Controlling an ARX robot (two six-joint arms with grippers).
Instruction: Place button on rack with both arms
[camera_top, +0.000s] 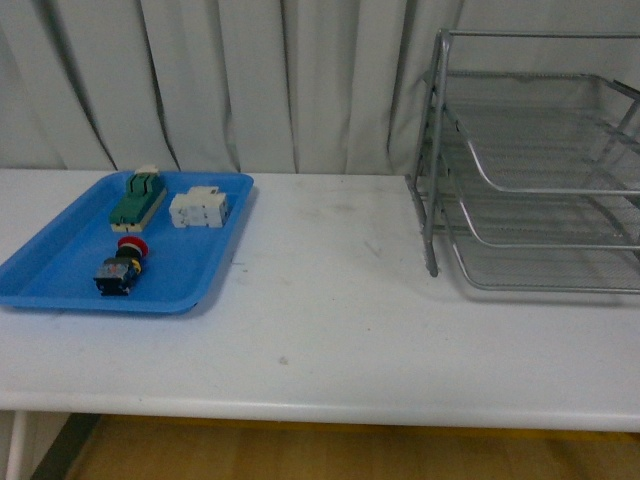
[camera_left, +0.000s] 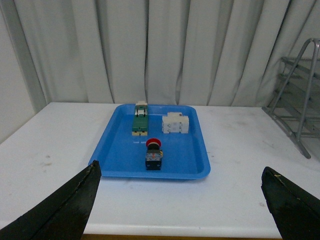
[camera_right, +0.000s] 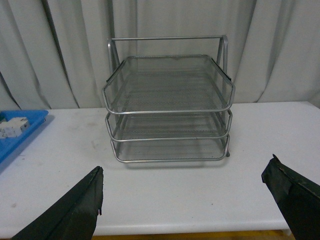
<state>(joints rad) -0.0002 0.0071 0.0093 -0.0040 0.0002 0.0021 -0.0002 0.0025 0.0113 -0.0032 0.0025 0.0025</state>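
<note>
Button (camera_left: 153, 154) lies on its side in the blue tray (camera_left: 120, 152), near the front rim, red cap pointing away from me. It sits clear of the green switch (camera_left: 140, 122) and the white block (camera_left: 175, 123). Rack (camera_right: 170, 100) stands well apart, to my right. Left gripper (camera_left: 180, 170) and right gripper (camera_right: 185, 167): jaws wide, holding nothing. I judge the button light, rigid plastic. The round cap looks slippery, so I'd pinch the flat-sided body.

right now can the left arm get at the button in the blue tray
Probably yes: the button sits in the blue tray ahead of the open left end effector, with nothing between them.
</note>
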